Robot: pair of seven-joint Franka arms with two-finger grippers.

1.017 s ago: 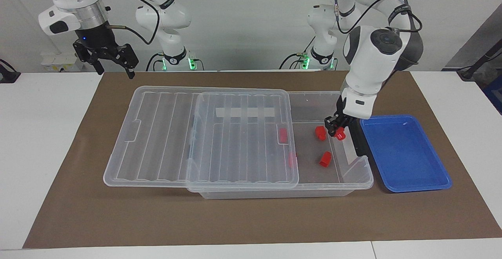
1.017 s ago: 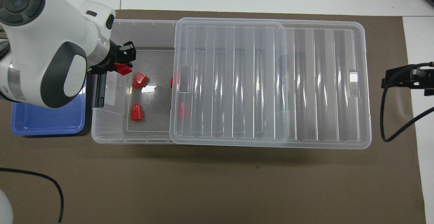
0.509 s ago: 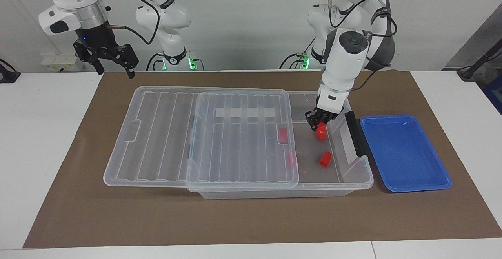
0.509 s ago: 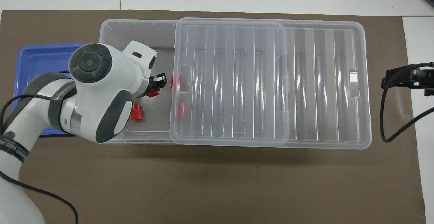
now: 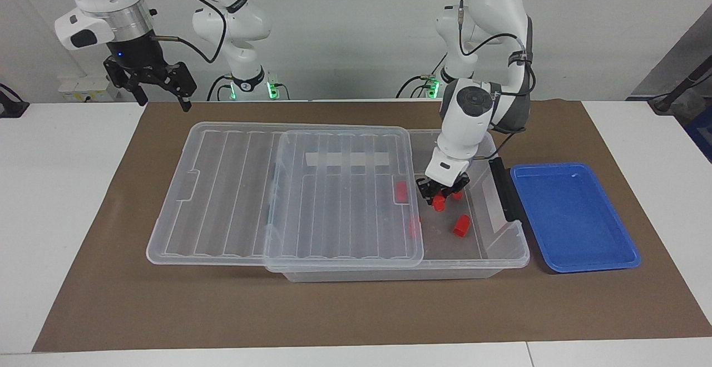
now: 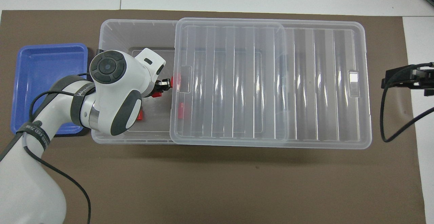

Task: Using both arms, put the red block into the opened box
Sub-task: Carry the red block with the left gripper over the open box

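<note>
Looking down through the overhead camera, I judge the job nearly finished. My left gripper (image 5: 440, 197) is coming down inside the uncovered end of the box (image 5: 503, 256), pinched on the red block (image 5: 439, 204), which hangs well above the box floor, close beside the edge of the lid (image 5: 250, 189). Lowering and release are all that is left for this block: I judge the fingers must part and the arm lift clear.

Taking the box as my landmark: the lid lies slid along it toward the right arm's end, overhanging that end of the box and leaving the end toward the left arm open. In that open end a loose red block (image 5: 461, 226) lies on the floor, farther from the robots than the held one, and another red block (image 5: 457, 194) peeks out just beside the gripper. Two more blocks (image 5: 401, 191) show through the clear lid at its edge. The blue tray (image 5: 573, 217) sits just outside the box, touching or nearly touching its black handle (image 5: 503, 189), and holds no blocks, so I judge nothing remains to fetch from it.

My right gripper (image 5: 161, 86) waits with its fingers spread, up in the air over the corner of the brown mat, off the lidded end of the box. Putting the lid back may fall to it, though the task names only the placing.
</note>
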